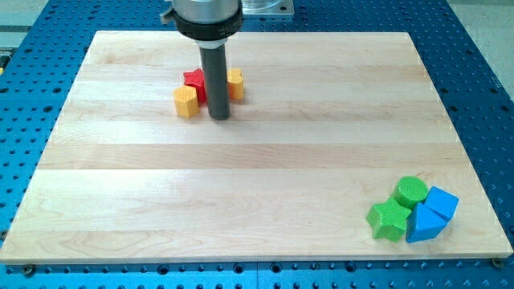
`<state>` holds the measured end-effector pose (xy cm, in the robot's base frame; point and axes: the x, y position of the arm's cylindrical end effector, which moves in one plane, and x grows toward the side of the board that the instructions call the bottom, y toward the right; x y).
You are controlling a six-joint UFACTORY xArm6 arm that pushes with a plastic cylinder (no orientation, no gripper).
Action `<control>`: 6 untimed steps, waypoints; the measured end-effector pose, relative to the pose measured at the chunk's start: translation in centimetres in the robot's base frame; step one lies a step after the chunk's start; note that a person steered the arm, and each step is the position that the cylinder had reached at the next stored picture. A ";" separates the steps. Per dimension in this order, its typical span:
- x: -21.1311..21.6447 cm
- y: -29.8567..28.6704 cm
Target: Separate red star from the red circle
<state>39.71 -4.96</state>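
— Wooden board (pixel 257 160) on a blue perforated bench (pixel 32 120): that's your whole scene. Where's your rod?

— You'll see it coming straight down from the view's top, with my tip (pixel 218 117) on the board in the upper left part. It's a plain rod, so you have nothing that spreads or pinches; it holds nothing.

— And the red star?

— You'll find the red star (pixel 193 81) just to the left of the rod, partly hidden behind it. A yellow block (pixel 186 102) sits touching it at its lower left, and another yellow block (pixel 235 83) peeks out on the rod's right side. My tip lands just below and between those three.

— Can you spot the red circle?

— You can't make it out; the rod may cover it, I can't tell.

— Anything else on your board?

— Look to the lower right corner, well apart: a green cylinder (pixel 411 191), a green star (pixel 389 219) and two blue blocks (pixel 430 213), all bunched together and touching.
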 end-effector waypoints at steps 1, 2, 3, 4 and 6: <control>-0.9 0.3; -3.3 -0.8; -5.0 -3.1; -6.0 -5.8; -5.1 -7.0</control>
